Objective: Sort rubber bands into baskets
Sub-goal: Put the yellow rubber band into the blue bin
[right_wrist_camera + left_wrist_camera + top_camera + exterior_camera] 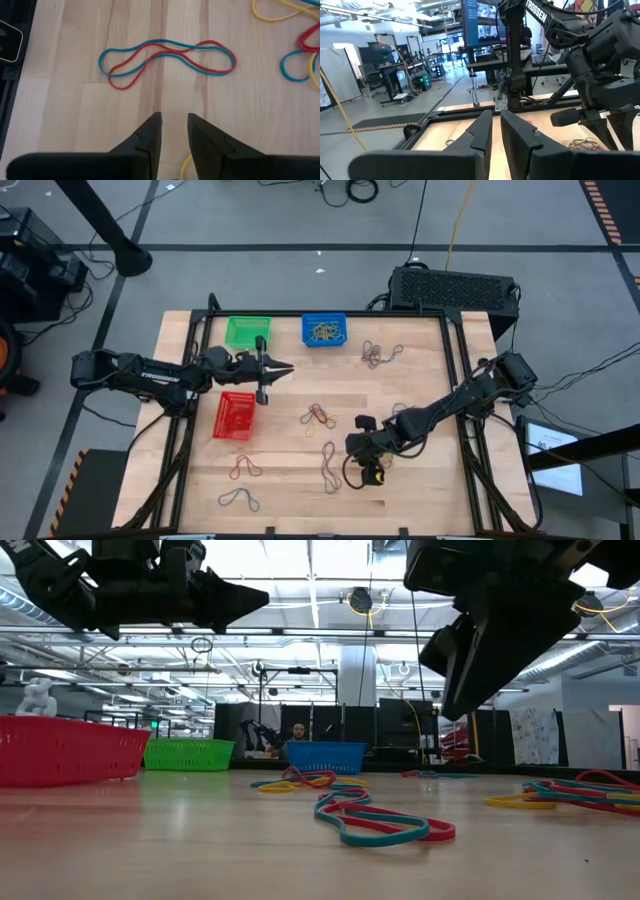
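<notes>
1. My right gripper [172,122] hangs over the near middle of the table [420,490], pointing down at a red and blue pair of rubber bands [167,59] lying flat on the wood. I hold it there, I judge, to line up a pick before going down.
2. Its fingers stand a narrow gap apart with nothing between them. A yellow loop [186,167] shows just under the tips, but I cannot tell whether it touches them.
3. My left gripper [283,367] hovers above the table at the far left, between the green basket [247,332] and the red basket [234,416]. Its fingers are nearly together, and I can see nothing held in them.
4. The blue basket [324,330] sits far, near the middle, and already holds a tangle of bands.
5. Other bands lie loose: a cluster [381,355] right of the blue basket, one [318,416] mid-table, and some [240,499] along the near left.
</notes>
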`<state>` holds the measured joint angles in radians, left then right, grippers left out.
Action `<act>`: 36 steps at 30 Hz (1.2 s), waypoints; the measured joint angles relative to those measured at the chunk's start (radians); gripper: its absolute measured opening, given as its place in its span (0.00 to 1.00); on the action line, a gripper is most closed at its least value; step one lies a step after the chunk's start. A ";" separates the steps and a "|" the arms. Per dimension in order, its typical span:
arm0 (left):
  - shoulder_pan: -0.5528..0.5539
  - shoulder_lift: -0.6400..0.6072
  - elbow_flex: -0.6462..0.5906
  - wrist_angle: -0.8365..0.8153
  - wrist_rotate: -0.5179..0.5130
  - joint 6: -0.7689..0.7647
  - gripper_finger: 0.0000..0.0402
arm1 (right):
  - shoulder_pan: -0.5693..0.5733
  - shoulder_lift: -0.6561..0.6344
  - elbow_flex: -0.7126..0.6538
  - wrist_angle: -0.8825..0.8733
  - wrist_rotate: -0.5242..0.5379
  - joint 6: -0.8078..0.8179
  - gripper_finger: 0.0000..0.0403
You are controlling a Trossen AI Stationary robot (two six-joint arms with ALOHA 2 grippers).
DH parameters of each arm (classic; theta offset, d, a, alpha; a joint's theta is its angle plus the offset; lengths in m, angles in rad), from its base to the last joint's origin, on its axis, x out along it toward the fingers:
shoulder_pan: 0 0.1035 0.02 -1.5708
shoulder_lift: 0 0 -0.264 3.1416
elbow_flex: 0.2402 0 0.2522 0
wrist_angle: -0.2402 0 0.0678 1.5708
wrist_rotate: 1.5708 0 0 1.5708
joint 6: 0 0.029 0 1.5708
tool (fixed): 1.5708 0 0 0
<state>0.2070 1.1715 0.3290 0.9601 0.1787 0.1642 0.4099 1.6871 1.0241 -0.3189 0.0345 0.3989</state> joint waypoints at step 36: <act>0.000 0.000 0.001 -0.029 0.002 0.029 0.12 | 0.052 0.102 0.001 -0.109 0.078 0.072 0.21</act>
<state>0.2070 1.1713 0.3302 0.9306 0.1810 0.1936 0.4622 1.7895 1.0248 -0.4277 0.1128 0.4705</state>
